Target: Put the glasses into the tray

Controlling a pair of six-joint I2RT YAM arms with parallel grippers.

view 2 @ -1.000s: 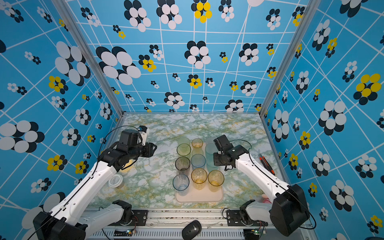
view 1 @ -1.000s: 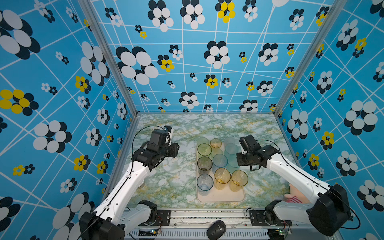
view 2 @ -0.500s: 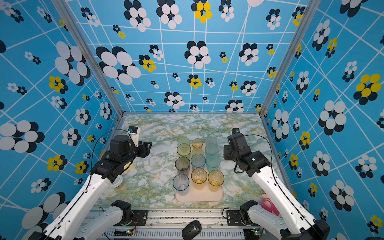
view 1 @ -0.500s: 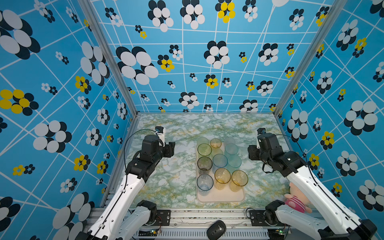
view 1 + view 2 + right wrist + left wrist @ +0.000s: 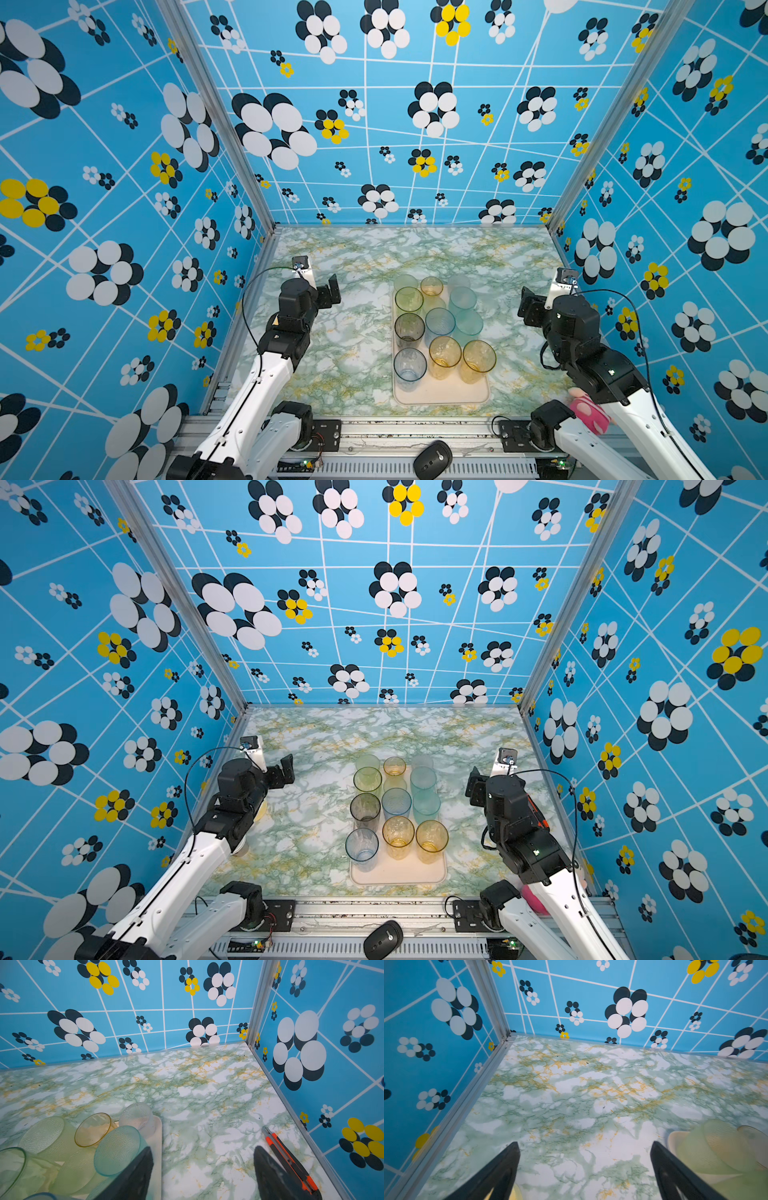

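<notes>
Marbled table (image 5: 353,332), glasses (image 5: 439,322) apart from jaws

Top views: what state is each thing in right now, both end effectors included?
glasses: upright, open ends up, clustered on the tray.
tray: lying flat, near strip bare.
left end effector: open, empty.
right end effector: open, empty.
utility knife: lying flat on the table.

Blue walls (image 5: 374,124) printed with white lines and black, white and yellow flowers enclosed the green-veined marbled bench (image 5: 353,257) on three sides.
</notes>
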